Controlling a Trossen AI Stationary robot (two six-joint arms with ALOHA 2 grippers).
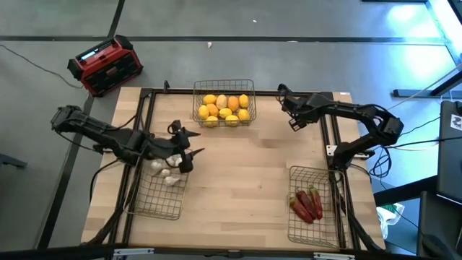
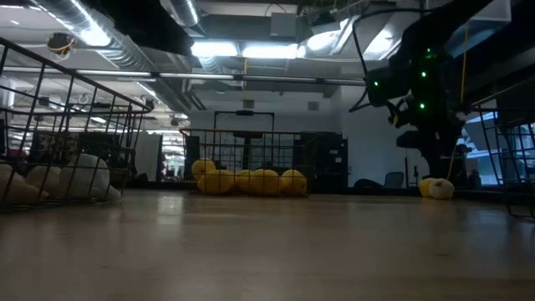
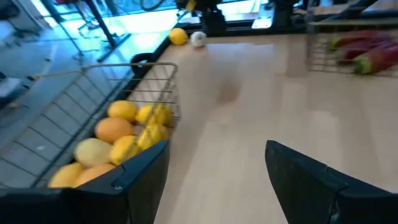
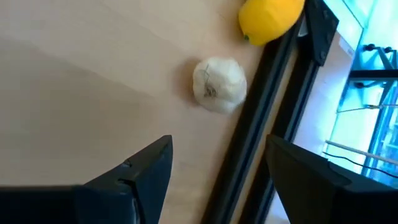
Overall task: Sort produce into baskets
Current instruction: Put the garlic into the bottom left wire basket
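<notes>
You've got 3 wire baskets on the wooden table [image 1: 238, 180], all thin grey open mesh, rectangular. Back-centre basket [image 1: 224, 88] holds the lemons [image 1: 225, 110]: approx 9, yellow w/ a couple orange ones, smooth and oval, piled touching. Left basket [image 1: 160, 204] holds garlic bulbs [image 1: 167, 172], approx 5 visible, white, lumpy, papery, bunched at its far end; some may be hidden under the arm, can't tell. Right basket [image 1: 315, 209] holds 3 chili-like pieces [image 1: 306, 204], dark red, long, lying side by side in its middle.

2 pieces are loose on the table at the far right edge, beside the black frame rail [image 4: 249, 149]: 1 garlic bulb [image 4: 219, 84], round w/ a faint ridged skin, and 1 yellow lemon [image 4: 271, 18] just beside it, not touching.

Your left gripper [image 1: 189, 150] hangs over the far right end of the garlic pile at the left basket's far edge, fingers spread wide, nothing between them. Your right gripper [image 1: 290, 115] sits above the loose garlic and lemon, fingers parted, empty, w/ the bulb ahead of the tips.

Off the table, back left on the floor: 1 red-and-black box [image 1: 105, 65], hard plastic, blocky.
</notes>
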